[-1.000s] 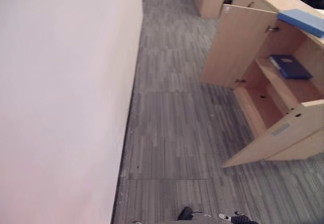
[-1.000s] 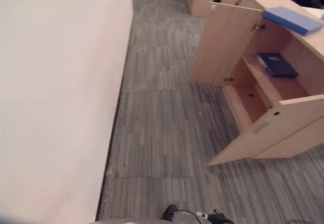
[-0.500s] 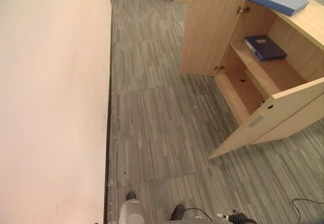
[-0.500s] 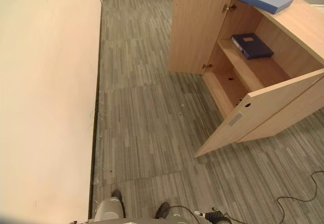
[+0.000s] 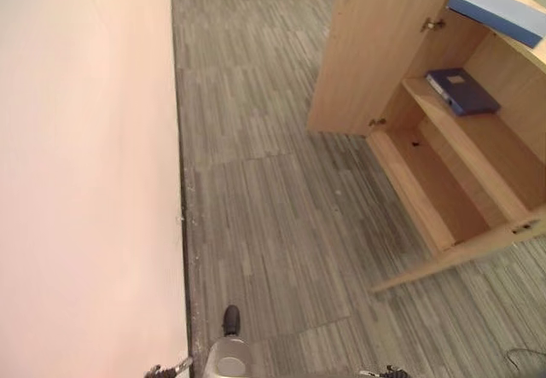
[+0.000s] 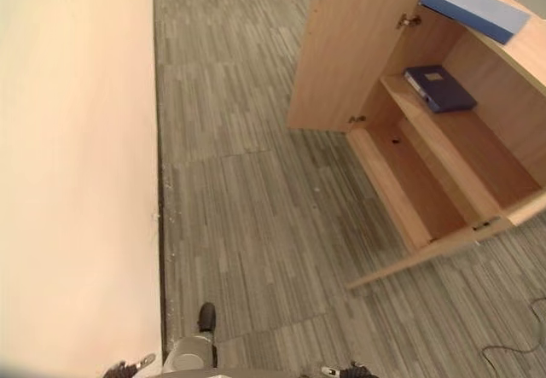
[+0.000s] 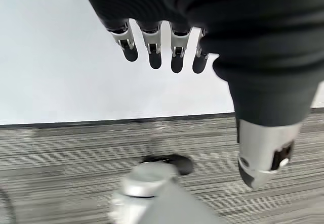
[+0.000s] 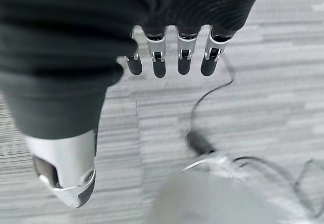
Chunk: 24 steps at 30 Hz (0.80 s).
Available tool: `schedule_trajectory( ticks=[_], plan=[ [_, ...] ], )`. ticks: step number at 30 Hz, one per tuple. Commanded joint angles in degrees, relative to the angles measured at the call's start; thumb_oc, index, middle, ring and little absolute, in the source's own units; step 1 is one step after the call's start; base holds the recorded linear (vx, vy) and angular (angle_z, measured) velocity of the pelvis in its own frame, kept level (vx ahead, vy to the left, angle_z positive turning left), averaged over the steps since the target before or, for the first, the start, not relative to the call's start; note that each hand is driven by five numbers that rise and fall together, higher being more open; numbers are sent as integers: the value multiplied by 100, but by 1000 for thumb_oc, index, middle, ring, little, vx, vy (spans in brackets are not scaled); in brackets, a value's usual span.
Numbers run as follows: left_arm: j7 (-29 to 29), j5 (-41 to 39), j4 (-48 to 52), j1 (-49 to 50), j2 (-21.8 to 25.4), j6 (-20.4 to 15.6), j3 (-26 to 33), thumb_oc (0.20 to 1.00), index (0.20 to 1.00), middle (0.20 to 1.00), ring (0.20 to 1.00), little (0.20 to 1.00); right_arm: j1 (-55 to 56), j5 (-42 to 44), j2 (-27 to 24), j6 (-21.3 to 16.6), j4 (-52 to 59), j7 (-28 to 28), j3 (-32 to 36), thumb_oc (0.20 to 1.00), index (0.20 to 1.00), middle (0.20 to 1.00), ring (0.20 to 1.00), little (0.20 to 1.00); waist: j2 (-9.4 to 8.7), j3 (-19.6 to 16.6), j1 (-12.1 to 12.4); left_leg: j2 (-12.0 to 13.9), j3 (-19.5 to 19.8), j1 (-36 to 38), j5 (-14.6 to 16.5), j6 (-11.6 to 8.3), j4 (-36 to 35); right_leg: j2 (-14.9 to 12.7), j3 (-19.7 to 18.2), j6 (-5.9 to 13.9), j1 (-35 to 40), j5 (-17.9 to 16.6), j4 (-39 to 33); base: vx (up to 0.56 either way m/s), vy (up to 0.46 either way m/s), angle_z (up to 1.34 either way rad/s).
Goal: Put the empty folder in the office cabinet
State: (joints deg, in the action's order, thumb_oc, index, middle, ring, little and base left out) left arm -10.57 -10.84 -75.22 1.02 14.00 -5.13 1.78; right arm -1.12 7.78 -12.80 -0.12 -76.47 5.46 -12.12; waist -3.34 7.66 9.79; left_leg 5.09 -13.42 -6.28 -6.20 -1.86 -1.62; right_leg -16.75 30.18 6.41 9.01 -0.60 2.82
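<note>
From the head, a light blue folder (image 5: 499, 13) lies on top of the open wooden cabinet (image 5: 375, 62), and a dark blue folder (image 6: 439, 87) lies on its upper shelf. The left wrist view shows the left hand (image 7: 162, 44) hanging empty with fingers relaxed above the grey floor (image 7: 61, 153). The right hand (image 8: 172, 57) hangs the same way in its own view.

Office cabinet (image 5: 375, 62): light beech-coloured wood grain on its open doors, shelves and top. Folder (image 5: 499, 13) on the cabinet's top: mid blue, plain. Binder (image 5: 463, 90) on the cabinet's upper shelf: dark navy blue, with a small pale label on its cover. Floor (image 5: 273, 207) in front of the cabinet: grey carpet tiles patterned with narrow streaks of lighter and darker grey. Wall (image 5: 85, 165) across the floor from the cabinet: plain pale cream, edged by a thin black skirting line. Left hand (image 7: 157, 47) and right hand (image 8: 172, 57): dark ribbed covers, silver fingers with dark tips.
</note>
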Motion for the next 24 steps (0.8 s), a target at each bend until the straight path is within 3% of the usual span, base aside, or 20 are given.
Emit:
schedule_trajectory(
  ticks=[1,3,6,7,10,12,13,14,18,21,24],
  plan=[
    [-37,6,-202,174,202,41,-160,1000,1000,1000,1000,1000,-142,13,-323,61,188,-60,50,1000,1000,1000,1000,1000,175,7,47,-166,514,-459,549,36,734,-1120,-25,324,-160,-810,965,178,417,-14],
    [-11,110,-148,180,335,70,-226,1000,1000,1000,1000,1000,-162,70,-309,2,350,-69,-6,1000,1000,1000,1000,1000,214,48,-97,-386,453,-99,618,188,488,-1253,-61,242,-457,-1021,1608,205,418,6],
    [0,152,-45,176,417,50,-244,1000,1000,1000,1000,1000,-202,66,-273,-23,436,-92,-128,1000,1000,1000,1000,1000,242,88,-185,-454,393,181,618,222,208,-1098,51,185,-676,-819,1764,150,233,1],
    [5,168,1,163,431,50,-252,1000,1000,1000,1000,1000,-235,48,-270,-24,455,-109,-185,1000,1000,1000,1000,1000,272,108,-219,-467,392,281,620,229,121,-936,112,150,-828,-666,1759,102,128,-4],
    [47,150,89,126,425,32,-231,1000,1000,1000,1000,1000,-403,9,-250,-51,467,-97,-293,1000,1000,1000,1000,1000,321,269,-311,-533,412,567,648,221,6,-104,88,84,-1381,-309,1363,151,121,-2],
    [124,217,35,148,344,53,-257,1000,1000,1000,1000,1000,-458,16,-237,-79,391,-75,-313,1000,1000,1000,1000,1000,187,353,-374,-720,440,844,836,212,6,625,169,207,-1656,-387,570,216,55,-6],
    [125,218,35,150,345,52,-256,1000,1000,1000,1000,1000,-458,16,-236,-81,389,-75,-314,1000,1000,1000,1000,1000,193,354,-374,-710,441,849,842,207,8,646,175,203,-1636,-400,535,324,35,-2],
    [192,370,-107,176,334,82,-269,1000,1000,1000,1000,1000,-445,55,-237,-88,303,-74,-286,1000,1000,1000,1000,1000,66,327,-426,-829,499,1049,969,212,-39,980,289,296,-1720,-599,37,268,13,39],
    [275,582,-211,206,314,120,-284,1000,1000,1000,1000,1000,-155,79,-244,-98,251,-76,-206,1000,1000,1000,1000,1000,-96,166,-598,-1014,643,1387,1252,245,-101,1315,507,379,-1816,-898,-554,346,2,38],
    [289,703,-175,187,326,132,-341,1000,1000,1000,1000,1000,-77,60,-266,-75,256,-75,-155,1000,1000,1000,1000,1000,-91,97,-668,-1049,637,1622,1405,256,-159,1329,837,417,-1868,-978,-687,343,-26,5],
    [313,755,-154,212,284,129,-402,1000,1000,1000,1000,1000,49,65,-258,-69,160,-82,-142,1000,1000,1000,1000,1000,-58,-94,-697,-1015,562,1828,1627,256,-138,1383,776,149,-1691,-662,-702,365,-48,2]
  ],
)
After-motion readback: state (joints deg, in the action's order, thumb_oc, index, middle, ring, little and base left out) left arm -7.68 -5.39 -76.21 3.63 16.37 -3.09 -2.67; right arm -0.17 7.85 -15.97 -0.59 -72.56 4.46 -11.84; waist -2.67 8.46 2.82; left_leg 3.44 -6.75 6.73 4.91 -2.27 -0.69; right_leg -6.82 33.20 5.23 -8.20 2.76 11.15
